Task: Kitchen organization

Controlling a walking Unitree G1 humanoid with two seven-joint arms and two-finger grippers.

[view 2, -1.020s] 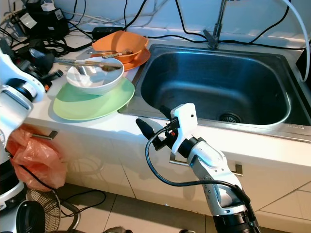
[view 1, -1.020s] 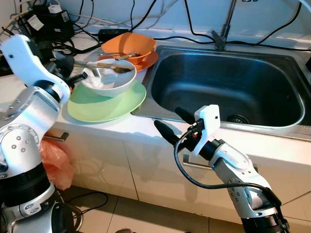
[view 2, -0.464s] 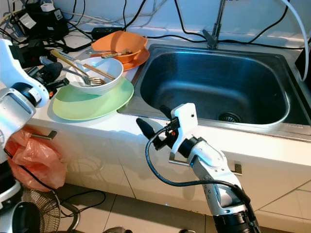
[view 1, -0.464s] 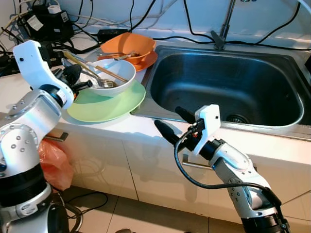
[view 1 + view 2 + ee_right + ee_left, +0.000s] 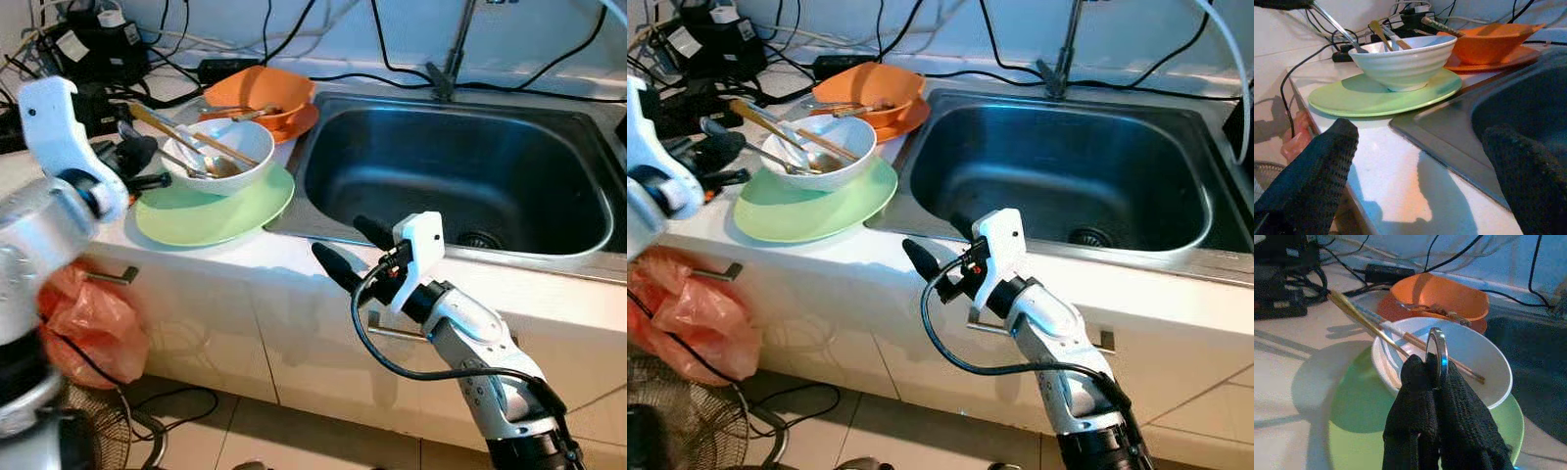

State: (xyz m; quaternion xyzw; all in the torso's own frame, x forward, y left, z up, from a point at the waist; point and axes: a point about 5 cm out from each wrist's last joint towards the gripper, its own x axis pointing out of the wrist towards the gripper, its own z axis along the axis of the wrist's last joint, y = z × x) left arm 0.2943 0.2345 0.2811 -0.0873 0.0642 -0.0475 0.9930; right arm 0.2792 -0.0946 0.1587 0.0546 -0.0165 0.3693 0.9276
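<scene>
Up close, left jaws [image 5: 1426, 382] around spoon handle [image 5: 1437, 355]

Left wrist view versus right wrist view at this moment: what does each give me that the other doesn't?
Left wrist: a close look at the left end effector shut on a metal utensil, plus the bowl's inside. Right wrist: the right end effector open over the counter edge, beside the sink. Shared: white bowl, green plate, orange bowl.

Orange bag [image 5: 93, 318] below counter [image 5: 245, 257]
</scene>
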